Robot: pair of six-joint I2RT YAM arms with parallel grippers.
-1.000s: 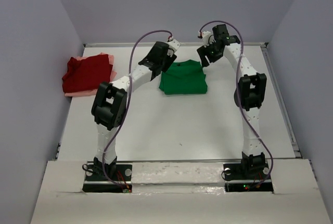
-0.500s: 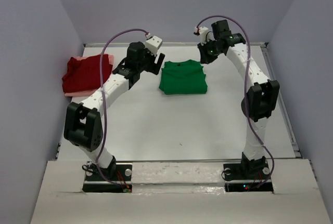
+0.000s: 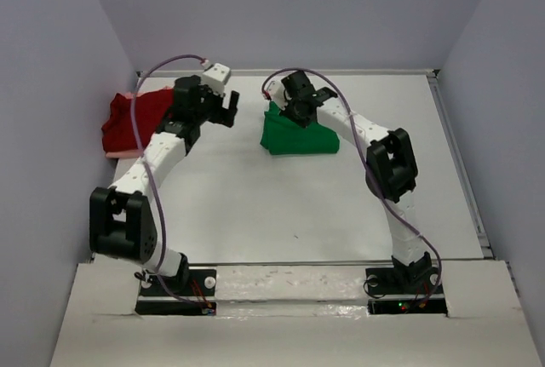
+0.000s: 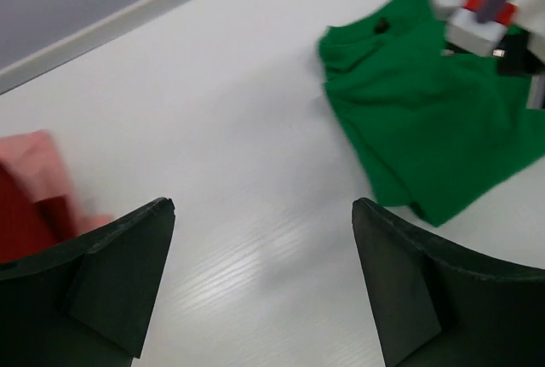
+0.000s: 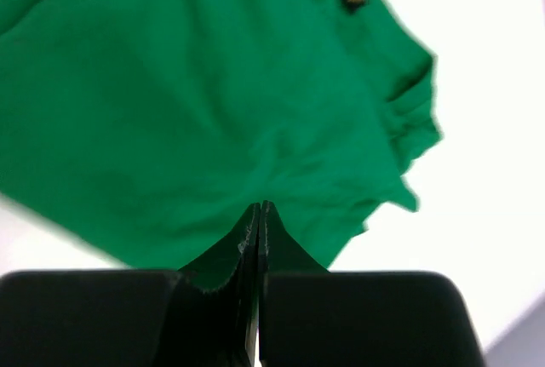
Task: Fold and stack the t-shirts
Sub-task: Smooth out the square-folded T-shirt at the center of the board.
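The white table [image 3: 281,205] is bounded by a pale rail [image 3: 341,71] along its far side and by grey walls at the left and right. A wide bare stretch is seen between the arm bases and the clothes. A narrower bare strip is left between the two groups of cloth.

The green t-shirt [image 3: 306,137] is laid folded near the far middle of the table. The dark red t-shirt [image 3: 136,116] is piled on the pale pink t-shirt [image 3: 128,153] at the far left, close to the wall.

The left gripper [image 4: 262,214] is held over the bare strip with its fingers spread wide and nothing between them. From its wrist view, the green shirt is seen ahead to the right, and the red and pink cloth at the left edge.

The right gripper [image 5: 258,218] is poised over the green shirt with its fingers pressed together. Whether a fold of cloth is pinched cannot be told.
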